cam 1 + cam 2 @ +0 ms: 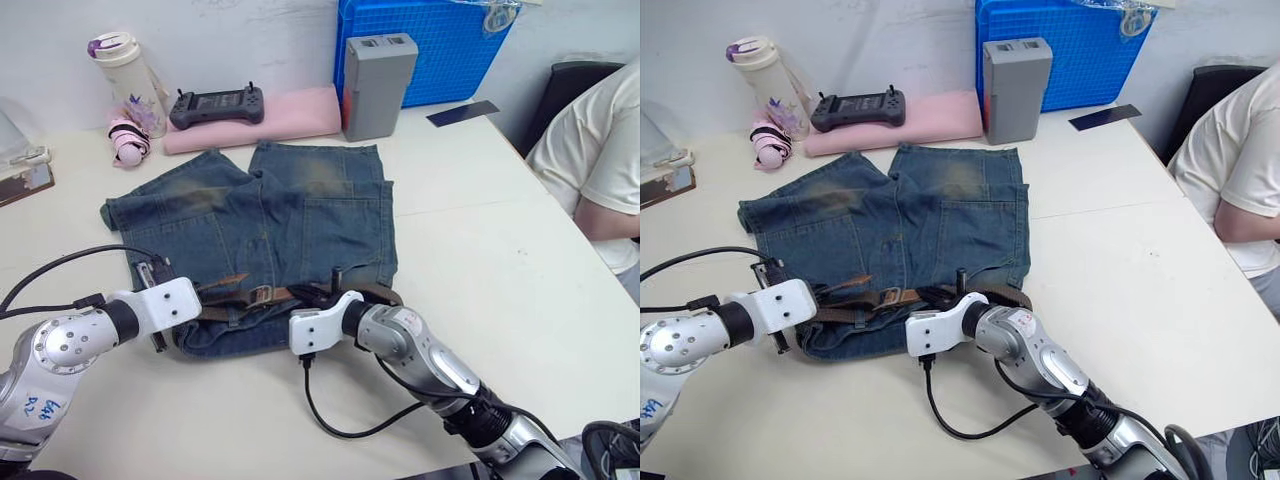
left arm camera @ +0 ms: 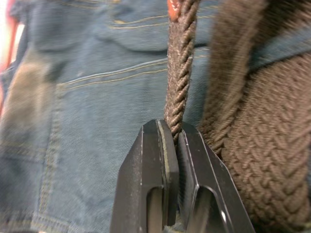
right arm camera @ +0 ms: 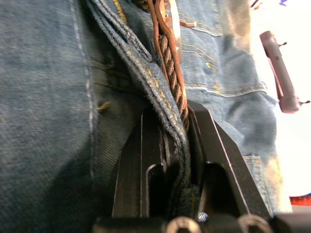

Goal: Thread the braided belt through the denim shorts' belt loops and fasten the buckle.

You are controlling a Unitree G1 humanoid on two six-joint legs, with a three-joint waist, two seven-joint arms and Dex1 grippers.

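While across denim shorts (image 1: 300, 215), braided belt (image 2: 180, 73) between left fingers (image 2: 150, 165).

Denim shorts (image 1: 270, 225) lie flat mid-table (image 1: 480, 300), waistband nearest the robot with the braided belt (image 1: 250, 297) along it; behind them a folded cloth (image 1: 290, 118) carrying a controller (image 1: 216, 105), bottle (image 1: 125, 75) to its left, crate (image 1: 430, 45) to its right.

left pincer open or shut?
Shut: left pincer clamps the braided belt edge-on, both fingers pressed against it.

Probably lab: white table (image 1: 480, 260), blue crate (image 1: 440, 45)
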